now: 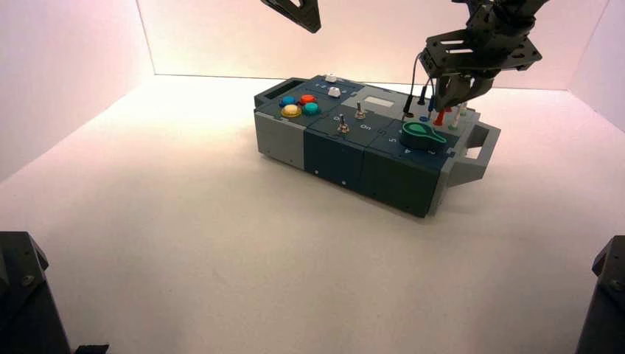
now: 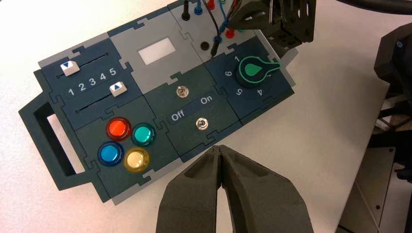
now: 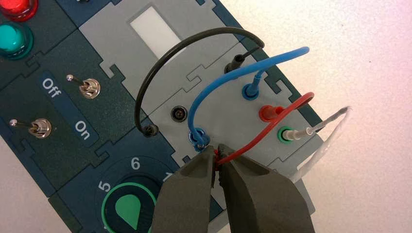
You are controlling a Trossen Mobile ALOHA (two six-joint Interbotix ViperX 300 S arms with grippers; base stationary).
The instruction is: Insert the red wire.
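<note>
While the left gripper (image 2: 221, 151) hangs closed and empty above the box (image 1: 335, 151), the right gripper (image 3: 216, 158) pinches the red wire (image 3: 286, 114) at the box's right end, its other plug seated in a socket.

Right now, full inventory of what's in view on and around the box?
box: 1, dark blue and grey, on the table
push buttons: 4, red, teal, blue, yellow, by one handle
sliders: 2, white caps
toggle switches: 2, metal, mid-box
knob: 1, green
wires: black, blue, red wire, white, wire panel
left gripper: shut, raised off the box
right gripper: shut on the red wire's free end, over the panel
</note>
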